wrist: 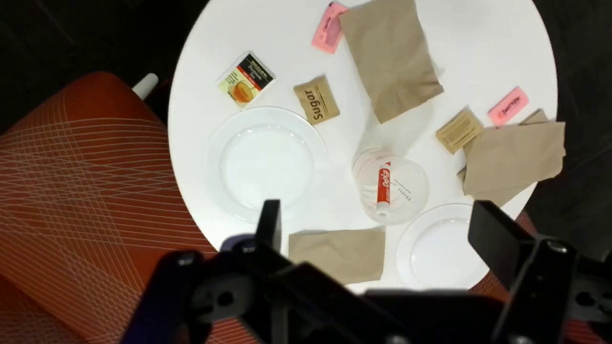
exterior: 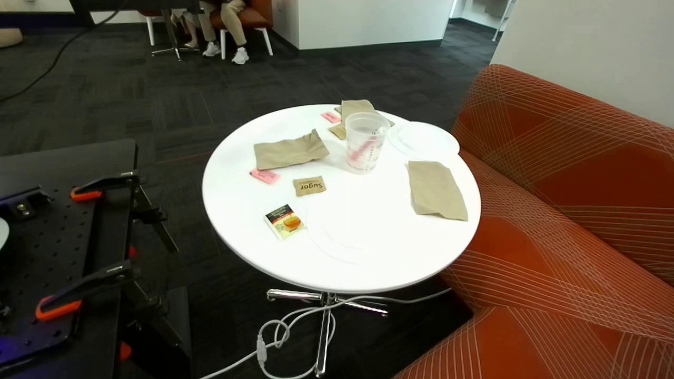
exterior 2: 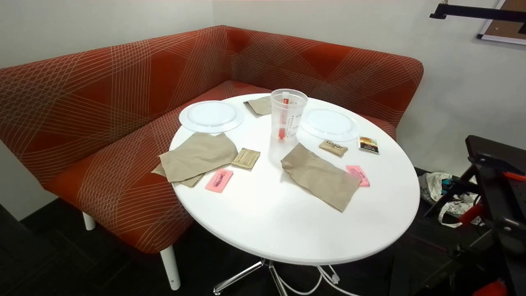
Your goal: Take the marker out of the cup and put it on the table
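The clear cup (exterior: pixel 374 156) (exterior 2: pixel 295 117) stands upright on the round white table (exterior: pixel 239 210) (exterior 2: pixel 296 222) (wrist: pixel 473 52). The red marker (exterior: pixel 363 149) (exterior 2: pixel 283 117) (wrist: pixel 384 184) is inside the cup, leaning against its wall. In the wrist view I look down on the cup (wrist: pixel 409 191), and the marker's white end points toward the bottom of the picture. My gripper (wrist: pixel 376 215) is open and empty, its black fingers wide apart. The cup lies between and beyond the fingertips, apart from them. The gripper does not show in either exterior view.
Two white plates (wrist: pixel 265 162) (wrist: pixel 442 248) flank the cup. Tan napkins (wrist: pixel 392 62) (wrist: pixel 337 253) (wrist: pixel 514 157), sugar packets (wrist: pixel 316 99) and a tea packet (wrist: pixel 246 80) lie around it. An orange sofa (exterior 2: pixel 164 135) borders the table. A black clamp-fitted stand (exterior: pixel 58 252) is opposite.
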